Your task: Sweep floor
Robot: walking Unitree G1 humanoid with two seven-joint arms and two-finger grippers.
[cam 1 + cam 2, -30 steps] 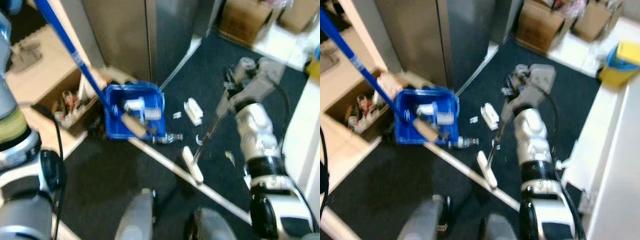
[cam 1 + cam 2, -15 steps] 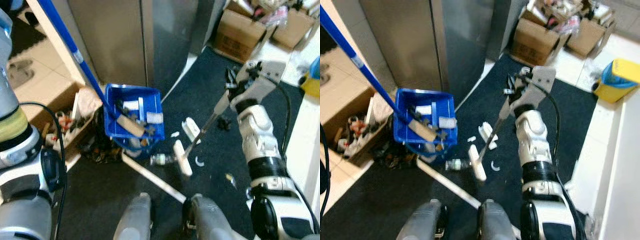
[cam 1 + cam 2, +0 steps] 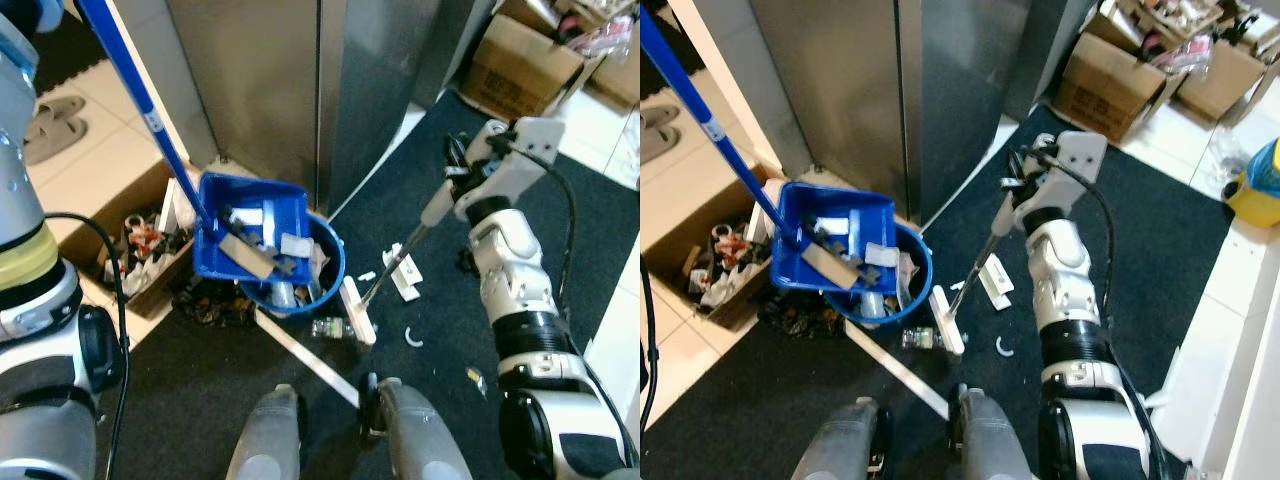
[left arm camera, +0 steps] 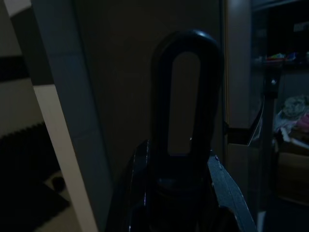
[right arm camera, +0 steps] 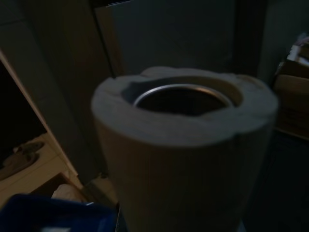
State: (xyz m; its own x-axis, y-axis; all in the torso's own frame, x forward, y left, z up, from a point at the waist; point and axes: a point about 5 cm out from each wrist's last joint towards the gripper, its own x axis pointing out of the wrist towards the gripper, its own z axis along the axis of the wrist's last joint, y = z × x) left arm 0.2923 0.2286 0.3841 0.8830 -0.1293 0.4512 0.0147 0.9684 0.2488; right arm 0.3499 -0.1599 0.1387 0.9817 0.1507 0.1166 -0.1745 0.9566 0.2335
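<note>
A blue long-handled dustpan (image 3: 250,238), full of scraps, hangs tilted over a round blue bin (image 3: 322,272). Its blue pole (image 3: 150,120) rises to the upper left. In the left wrist view my left gripper (image 4: 177,164) is shut on the pole's black loop end (image 4: 186,92). My right gripper (image 3: 455,190) is shut on the grey grip of a small broom (image 3: 437,205); that grip's end (image 5: 186,145) looms close in the right wrist view. The white broom head (image 3: 357,312) rests on the dark carpet just right of the bin. A white scrap (image 3: 405,275), a small ring (image 3: 412,340) and a bottle (image 3: 328,326) lie nearby.
A steel fridge (image 3: 300,80) stands right behind the bin. A carton of rubbish (image 3: 135,225) sits to the left, with cardboard boxes (image 3: 515,65) at the back right and a yellow bin (image 3: 1255,185) far right. A strip of pale floor shows between two dark mats in front of my feet (image 3: 270,445).
The whole view has shifted with the camera. The broom head has slid left across the carpet to the bin. The round bin now shows from under the dustpan.
</note>
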